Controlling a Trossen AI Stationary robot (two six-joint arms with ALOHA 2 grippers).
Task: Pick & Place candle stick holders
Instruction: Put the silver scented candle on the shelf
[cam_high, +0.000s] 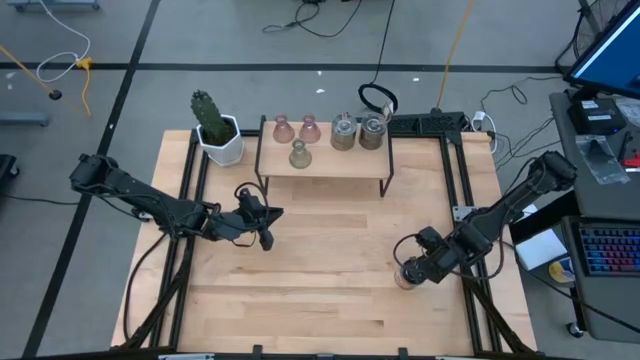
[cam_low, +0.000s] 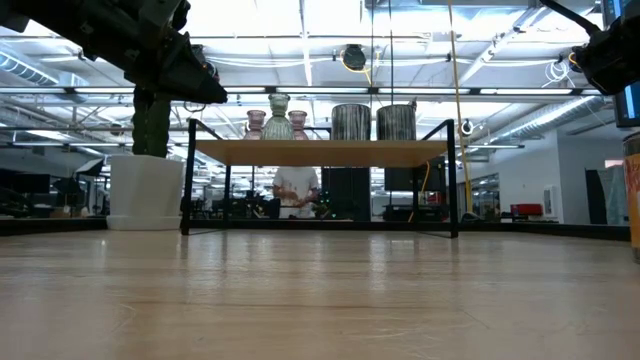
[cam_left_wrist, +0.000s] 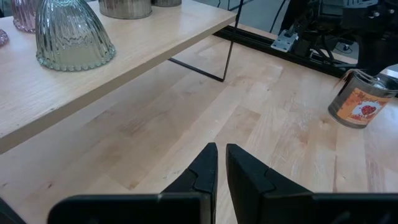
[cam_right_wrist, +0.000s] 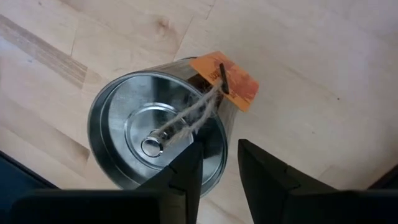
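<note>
The right tool (cam_right_wrist: 214, 165) hangs low over a silver metal holder (cam_right_wrist: 158, 140) standing on the bench (cam_high: 320, 270) near its right edge, one finger reaching inside the cup's rim and the other just outside, the wall between them; we cannot tell whether they pinch it. A twine loop and an orange tag (cam_right_wrist: 225, 79) hang from that cup. The left tool (cam_left_wrist: 221, 165) hovers above bare wood on the left half of the bench, its fingers drawn nearly together and holding nothing.

At the far side we see a small wooden shelf (cam_high: 322, 160) on black metal legs. On it stand five more holders: two pink glass cones (cam_high: 283, 127) side by side, an olive-green glass cone (cam_high: 299, 154) just in front of them, and two silver metal cups (cam_high: 344, 132) to their right. A cactus in a white pot (cam_high: 216, 129) sits on the bench just left of the shelf. In the low view, a person (cam_low: 296, 192) in a white top shows in the room beyond the shelf.
</note>
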